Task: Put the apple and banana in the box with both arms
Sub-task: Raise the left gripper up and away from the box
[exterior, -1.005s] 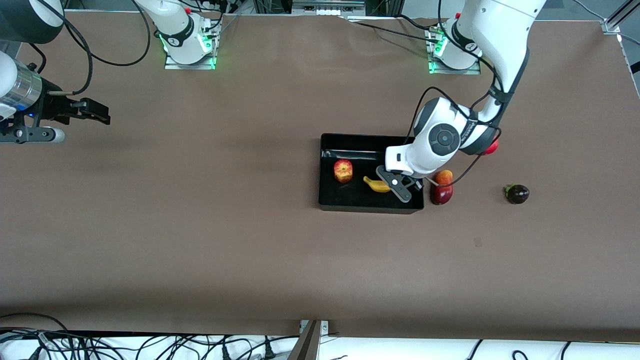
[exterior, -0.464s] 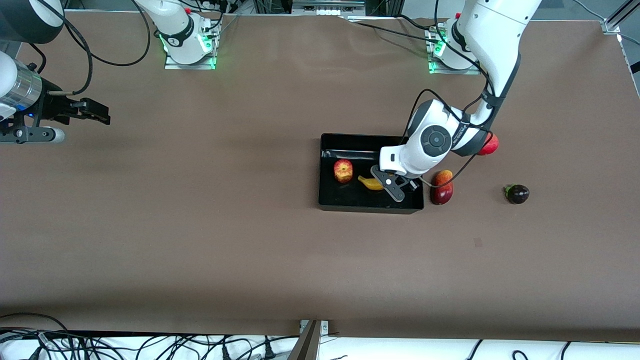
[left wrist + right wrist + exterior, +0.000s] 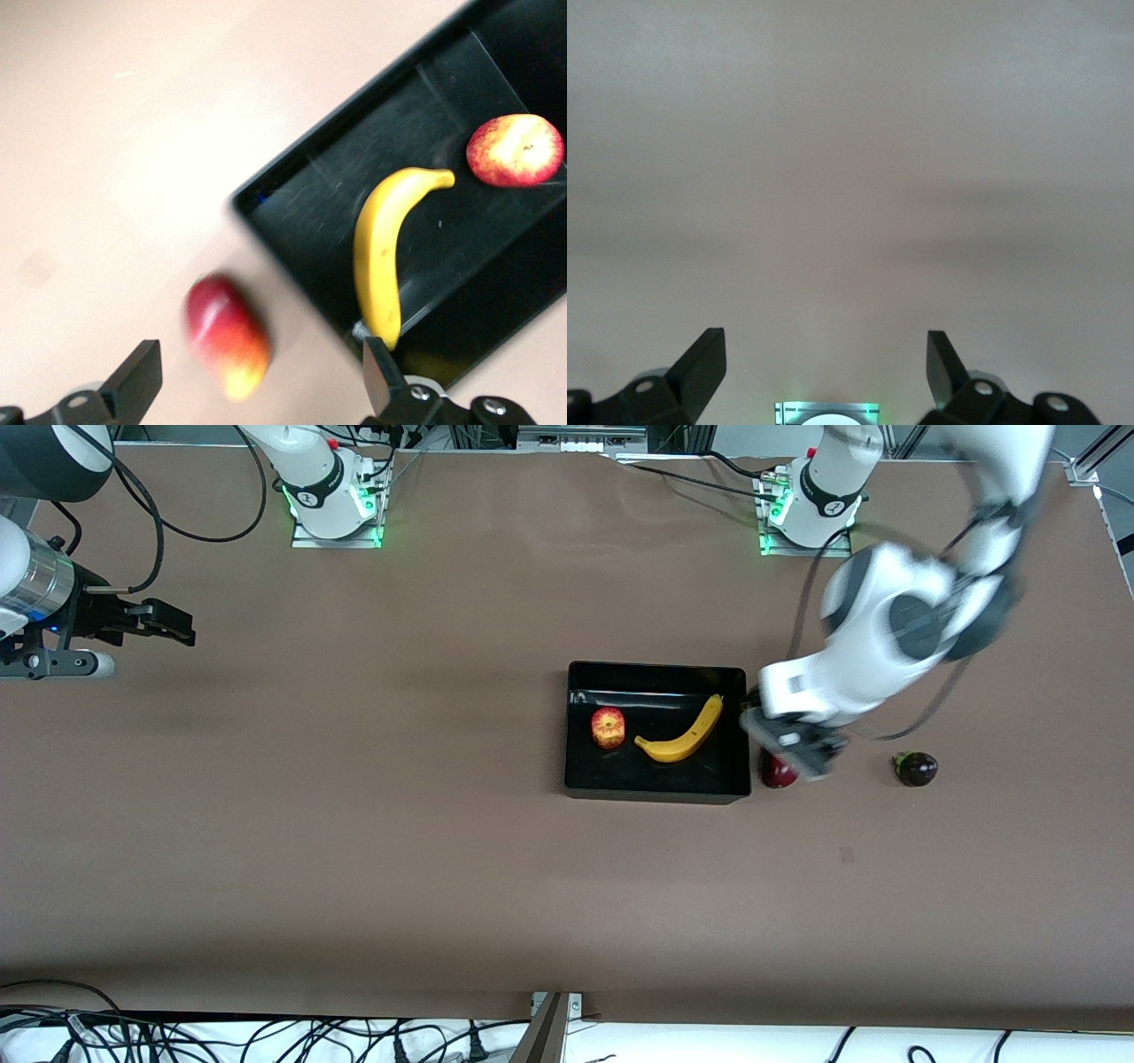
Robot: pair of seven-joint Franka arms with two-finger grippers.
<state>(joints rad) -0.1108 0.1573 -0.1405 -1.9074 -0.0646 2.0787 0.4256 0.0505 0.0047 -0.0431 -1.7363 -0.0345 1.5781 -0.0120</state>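
No writing or label is legible anywhere.

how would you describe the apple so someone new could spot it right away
Find the black box on the brown table, toward the left arm's end. Two fruits lie inside it; the apple is the one at the end of the box toward the right arm. It is small, round and red with yellow patches, unlike the long curved yellow banana beside it.
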